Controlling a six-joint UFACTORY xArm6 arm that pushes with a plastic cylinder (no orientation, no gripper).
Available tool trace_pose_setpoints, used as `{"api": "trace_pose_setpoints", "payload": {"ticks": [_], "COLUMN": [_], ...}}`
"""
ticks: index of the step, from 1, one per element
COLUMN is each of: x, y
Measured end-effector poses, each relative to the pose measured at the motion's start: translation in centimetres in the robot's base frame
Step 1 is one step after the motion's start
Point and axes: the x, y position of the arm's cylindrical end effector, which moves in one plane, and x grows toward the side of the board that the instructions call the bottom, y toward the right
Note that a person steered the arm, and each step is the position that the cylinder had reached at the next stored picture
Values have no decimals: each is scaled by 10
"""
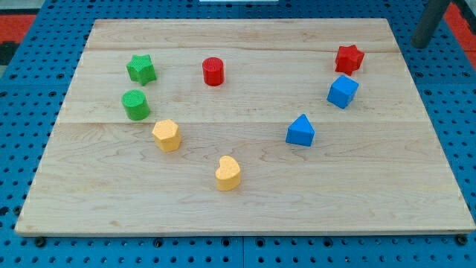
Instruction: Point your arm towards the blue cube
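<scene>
The blue cube (pixel 343 91) sits on the wooden board (pixel 245 208) at the view's right, just below the red star (pixel 349 58). My rod comes in at the view's top right corner, and my tip (pixel 421 45) stands off the board's right edge, over the blue pegboard. The tip is up and to the right of the blue cube, well apart from it and touching no block.
A blue triangular block (pixel 300 131) lies left and below the cube. A red cylinder (pixel 213 71), green star (pixel 140 68) and green cylinder (pixel 136 105) are at the left. A yellow hexagon (pixel 166 135) and yellow heart (pixel 228 173) lie lower middle.
</scene>
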Motion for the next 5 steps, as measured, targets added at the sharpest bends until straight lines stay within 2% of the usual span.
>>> {"api": "trace_pose_setpoints", "payload": {"ticks": [2, 5], "x": [0, 36], "y": [2, 17]}}
